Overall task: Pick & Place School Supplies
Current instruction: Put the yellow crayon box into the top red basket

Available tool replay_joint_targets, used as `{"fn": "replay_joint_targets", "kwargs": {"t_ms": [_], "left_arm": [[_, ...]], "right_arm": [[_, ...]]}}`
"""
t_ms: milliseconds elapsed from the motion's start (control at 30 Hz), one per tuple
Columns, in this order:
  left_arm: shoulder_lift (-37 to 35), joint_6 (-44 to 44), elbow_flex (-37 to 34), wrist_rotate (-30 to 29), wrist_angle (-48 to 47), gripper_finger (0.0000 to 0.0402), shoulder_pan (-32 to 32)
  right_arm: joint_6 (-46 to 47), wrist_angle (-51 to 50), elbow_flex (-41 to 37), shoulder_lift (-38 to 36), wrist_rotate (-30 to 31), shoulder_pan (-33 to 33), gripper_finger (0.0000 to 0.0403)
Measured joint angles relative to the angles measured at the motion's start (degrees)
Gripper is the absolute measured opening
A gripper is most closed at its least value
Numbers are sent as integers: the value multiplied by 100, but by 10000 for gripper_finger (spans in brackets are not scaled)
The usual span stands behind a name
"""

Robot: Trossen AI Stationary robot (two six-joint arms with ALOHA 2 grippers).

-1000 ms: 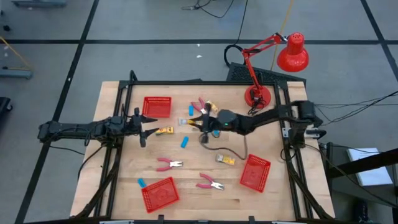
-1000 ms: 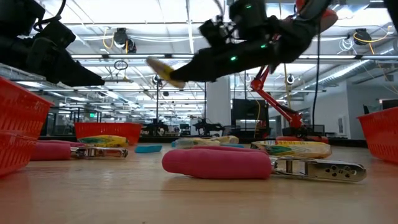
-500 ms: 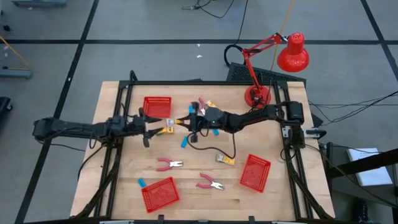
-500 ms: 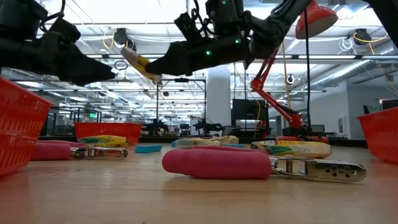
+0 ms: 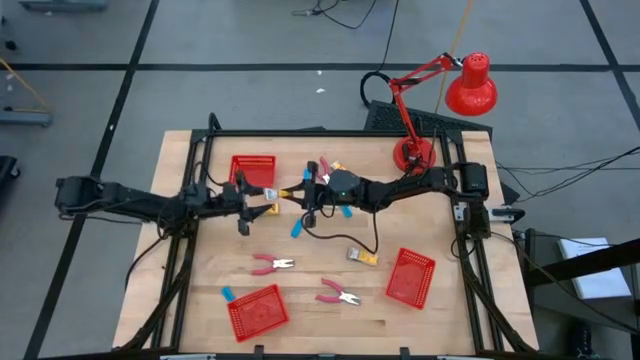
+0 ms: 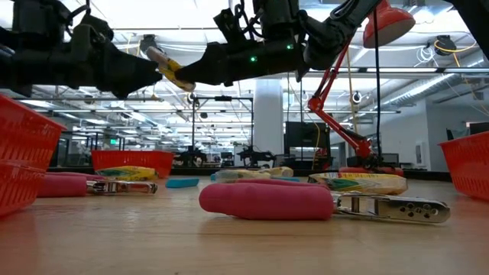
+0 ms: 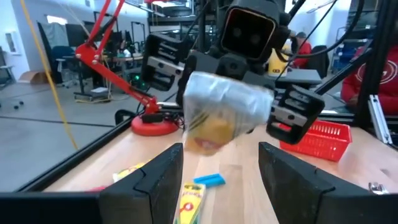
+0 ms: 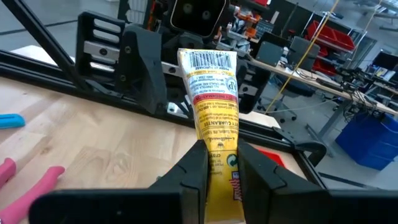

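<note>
yellow packet (image 8: 214, 115), "GUARANTEE" partly legible, barcode

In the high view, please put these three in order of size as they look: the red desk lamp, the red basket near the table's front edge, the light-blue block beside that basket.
1. Red desk lamp, largest.
2. Red basket.
3. Light-blue block, clearly smallest.

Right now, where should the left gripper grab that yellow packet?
Grab the free silver end of the yellow packet, at the barcode. The right gripper pinches the lower end and holds the packet out toward the open left gripper, so come straight on, with the fingers closing on the side edges.
</note>
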Motion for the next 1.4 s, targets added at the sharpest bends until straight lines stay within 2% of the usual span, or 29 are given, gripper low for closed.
{"fn": "replay_joint_targets", "kwargs": {"t_ms": [133,300,567,667,833,867,1233,1300,1400], "left_arm": [[661,91,167,-4,627,214,2],[1194,236,442,35,881,214,2],[1434,564,588,152,1071,211,0],[1434,680,588,155,1196,184,0],[1430,922,588,120,1296,76,-28],[1430,950,588,131,1280,68,-30],[1423,1066,588,185,1119,68,-25],[1426,1068,593,204,1054,68,-6],[1432,1122,586,219,932,68,-6]], "right_arm": [[4,-2,0,0,-29,1,49],[90,-15,0,0,-139,1,49],[120,-157,-1,0,-145,1,46],[129,-233,-3,0,-145,1,46],[138,-256,-4,0,-148,1,46],[139,-259,-6,0,-157,1,46],[118,-318,-11,-1,-157,1,44],[135,-394,-11,0,-137,6,68],[406,-526,-11,0,-121,4,146]]}}
